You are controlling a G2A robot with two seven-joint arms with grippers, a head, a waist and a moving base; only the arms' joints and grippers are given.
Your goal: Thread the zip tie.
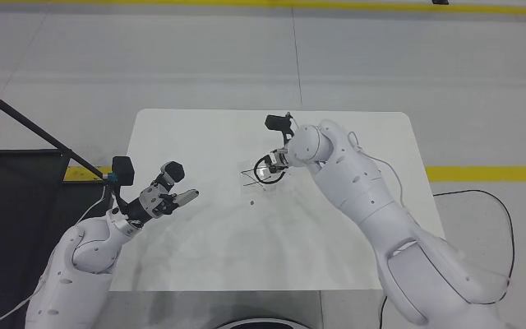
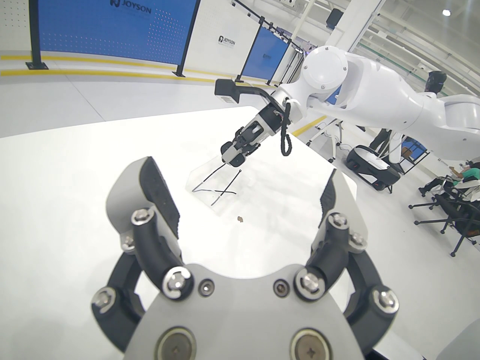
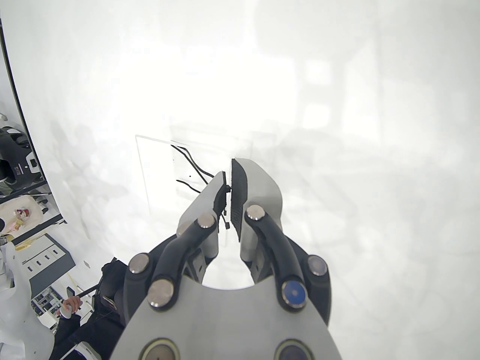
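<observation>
Two arms are sharing the job: the right gripper (image 3: 228, 185) is pinching a black zip tie (image 2: 208, 178) on the clear plate (image 3: 142, 174) mid-table, likely to lift it, while the left gripper (image 2: 242, 174) is hovering aside, spread wide, seemingly ready to receive.

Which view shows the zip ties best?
Left wrist view: the zip ties lie unhidden by the right gripper. The right wrist view hides part behind that gripper; the top view gives faint lines.

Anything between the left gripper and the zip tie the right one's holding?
Nothing visible. Bare table separates the open left gripper from the zip tie, pinched by the right gripper over a clear sheet. A small flat speck lies near the sheet.
</observation>
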